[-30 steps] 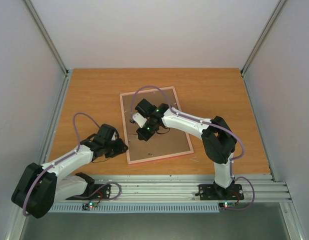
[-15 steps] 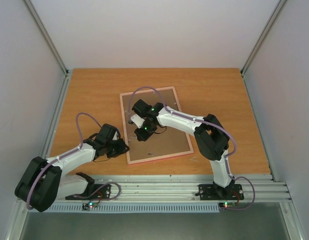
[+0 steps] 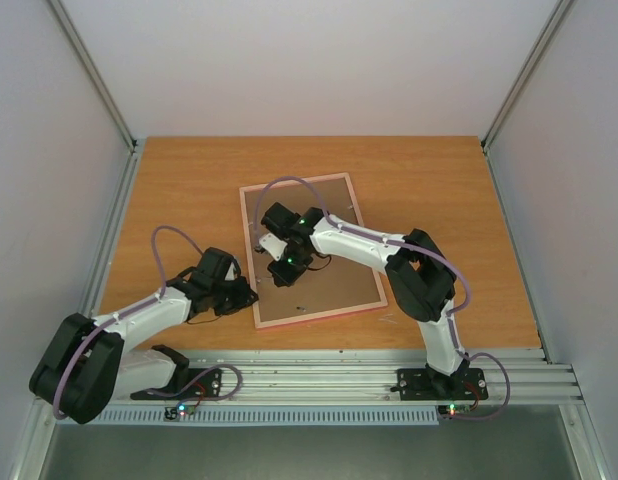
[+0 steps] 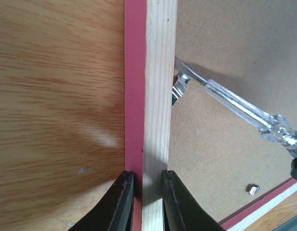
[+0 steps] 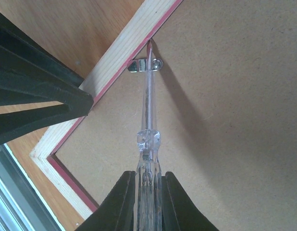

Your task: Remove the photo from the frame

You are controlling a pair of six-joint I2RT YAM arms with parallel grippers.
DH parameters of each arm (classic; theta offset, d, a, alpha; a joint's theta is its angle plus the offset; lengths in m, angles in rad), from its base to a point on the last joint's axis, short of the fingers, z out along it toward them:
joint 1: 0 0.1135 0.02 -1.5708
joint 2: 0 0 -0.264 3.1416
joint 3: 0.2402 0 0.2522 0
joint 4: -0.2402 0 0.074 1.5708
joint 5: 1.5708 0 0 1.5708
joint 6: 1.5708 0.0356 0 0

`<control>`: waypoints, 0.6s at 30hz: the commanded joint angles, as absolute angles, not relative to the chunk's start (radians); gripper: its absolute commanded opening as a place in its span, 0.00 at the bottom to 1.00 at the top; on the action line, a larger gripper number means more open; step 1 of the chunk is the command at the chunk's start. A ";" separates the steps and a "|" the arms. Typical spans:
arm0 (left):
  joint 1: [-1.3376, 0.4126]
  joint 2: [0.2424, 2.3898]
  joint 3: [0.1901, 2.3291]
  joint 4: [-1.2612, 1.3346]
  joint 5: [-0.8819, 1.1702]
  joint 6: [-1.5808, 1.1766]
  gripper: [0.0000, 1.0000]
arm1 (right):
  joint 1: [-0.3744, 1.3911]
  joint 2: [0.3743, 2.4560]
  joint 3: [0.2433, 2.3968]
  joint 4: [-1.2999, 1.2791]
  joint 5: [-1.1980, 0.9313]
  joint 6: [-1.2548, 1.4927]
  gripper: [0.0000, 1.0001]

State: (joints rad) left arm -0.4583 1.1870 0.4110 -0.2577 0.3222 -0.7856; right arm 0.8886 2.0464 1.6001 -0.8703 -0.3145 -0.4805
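Note:
The pink frame (image 3: pixel 339 288) lies face down on the table, brown back board up. The photo is hidden under the board. My left gripper (image 4: pixel 147 180) is shut on the frame's left rail (image 4: pixel 158 96), one finger on the pink outer side, one on the inner side; it also shows in the top view (image 3: pixel 249 297). My right gripper (image 5: pixel 148 180) is shut on a clear-handled screwdriver (image 5: pixel 148 110). The screwdriver's tip touches a metal clip (image 5: pixel 144 65) at the rail's inner edge. The screwdriver (image 4: pixel 235 103) and clip (image 4: pixel 179 86) also show in the left wrist view.
A second small metal clip (image 4: pixel 253 189) sits on the board near the frame's near rail. The wooden table (image 3: pixel 439 200) is walled by white panels on three sides. An aluminium rail (image 3: pixel 319 375) runs along the near edge.
My right gripper has barely moved with the screwdriver at the frame's left rail. My left gripper has shifted slightly right onto that rail.

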 commanded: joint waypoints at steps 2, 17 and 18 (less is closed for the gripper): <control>-0.456 1.192 0.388 -0.234 0.311 -0.792 0.17 | 0.913 2.042 1.609 -0.957 -0.323 -0.518 0.01; -0.456 1.192 0.382 -0.235 0.307 -0.789 0.16 | 0.913 1.995 1.562 -1.005 -0.264 -0.543 0.01; -0.456 1.191 0.381 -0.234 0.305 -0.789 0.16 | 0.912 1.993 1.561 -1.004 -0.261 -0.543 0.01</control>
State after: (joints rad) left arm -0.4583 1.1862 0.4095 -0.2562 0.3222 -0.7856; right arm 0.9009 2.0205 1.5833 -0.9306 -0.3012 -0.5255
